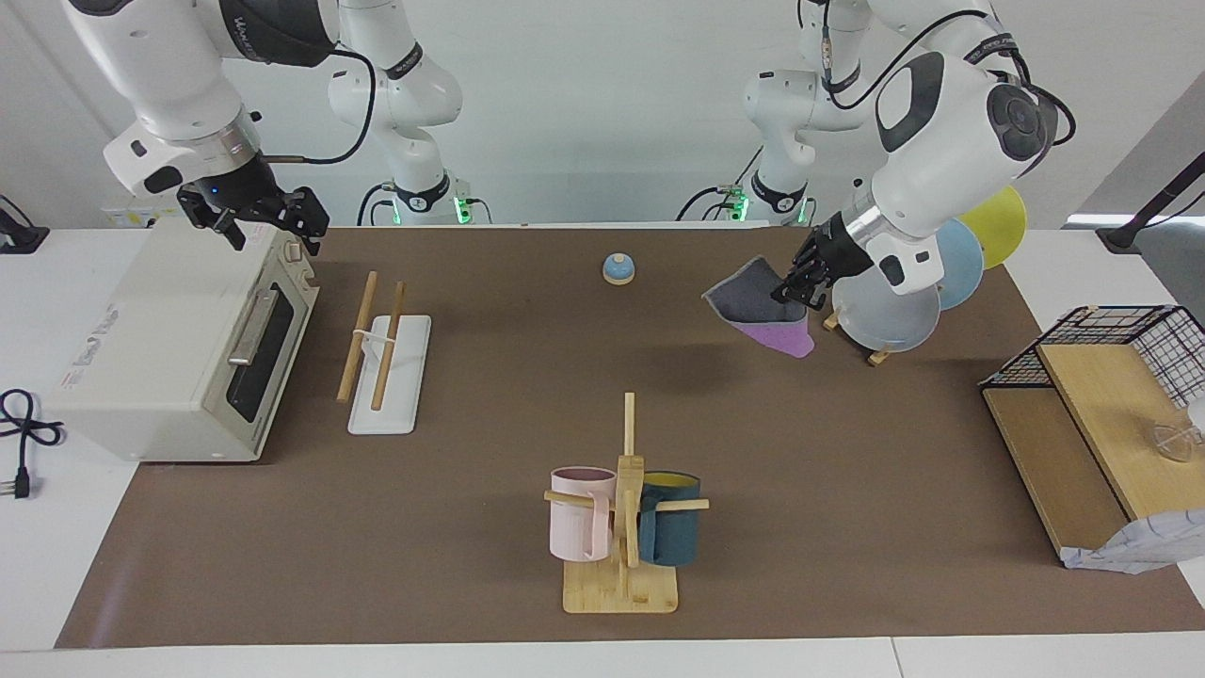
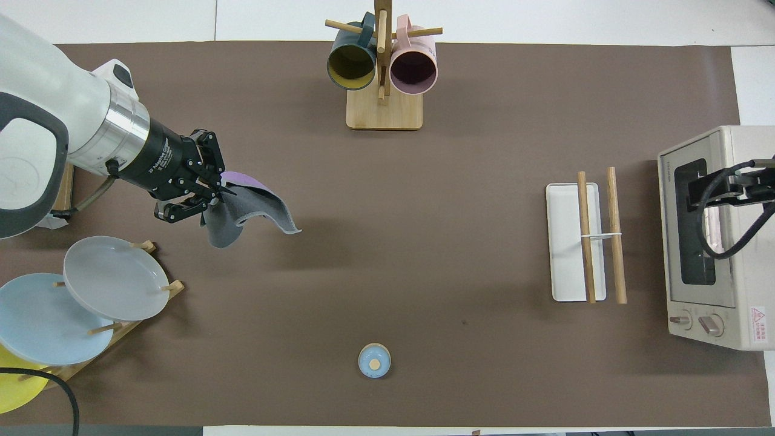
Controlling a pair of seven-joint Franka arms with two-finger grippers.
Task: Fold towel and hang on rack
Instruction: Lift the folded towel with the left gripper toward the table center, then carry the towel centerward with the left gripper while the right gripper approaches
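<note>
Closest to the robots, noted a small blue bell [image 1: 618, 268] on the brown mat [image 1: 471, 565], between the two arms' ends. Toward the left arm's end, saw grey, blue and yellow plates [image 1: 885, 315] standing in a wooden plate stand. Just beside those plates, found the left gripper [image 1: 789, 287] up in the air over the mat, fingertips clenched on one edge of the towel [image 1: 753, 306]; saw the cloth lifted clear of the mat, dark grey face up and purple face under, hanging loosely folded from the grip with its shadow on the mat below. Toward the right arm's end, found the rack [image 1: 377, 348] lying well apart from the towel: two wooden rods on a white bracket over a flat white base, bare of any cloth, just beside a white toaster oven [image 1: 179, 348]. Above the oven's top corner, saw the right gripper [image 1: 268, 221] hovering with fingers spread wide and nothing between them, waiting. Farthest out, noted a wooden mug tree [image 1: 623, 527] with a pink mug [image 1: 579, 513] and a dark teal mug [image 1: 670, 518] hung on its pegs.
</note>
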